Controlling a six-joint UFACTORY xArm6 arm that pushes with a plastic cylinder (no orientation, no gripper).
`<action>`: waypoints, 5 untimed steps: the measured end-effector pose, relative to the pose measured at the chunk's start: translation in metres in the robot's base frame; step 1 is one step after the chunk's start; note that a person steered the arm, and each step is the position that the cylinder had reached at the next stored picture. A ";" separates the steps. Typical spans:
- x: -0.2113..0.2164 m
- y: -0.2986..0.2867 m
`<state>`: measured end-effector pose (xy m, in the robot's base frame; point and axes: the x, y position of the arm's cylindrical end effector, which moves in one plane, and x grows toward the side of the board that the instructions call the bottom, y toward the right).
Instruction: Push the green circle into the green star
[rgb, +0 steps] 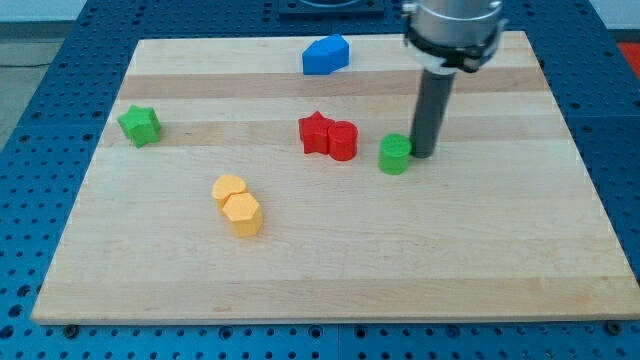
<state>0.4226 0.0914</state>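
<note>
My tip (424, 153) sits touching the right side of the small green circle block (395, 154) right of centre on the wooden tabletop (480, 260); no fingers to open or close; next, push left past the red pair (329, 135) toward the green star block (140, 125) at far left.

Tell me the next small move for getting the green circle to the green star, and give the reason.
Probably slide my tip toward the view's bottom-left. It sits just at the view's right of the green circle, while the green star lies far at the view's left. The red star and red cylinder stand almost on the straight line, so the circle likely needs to pass below them first.
</note>
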 end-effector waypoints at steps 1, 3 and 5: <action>0.004 -0.031; 0.033 -0.043; 0.060 -0.065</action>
<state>0.4822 0.0266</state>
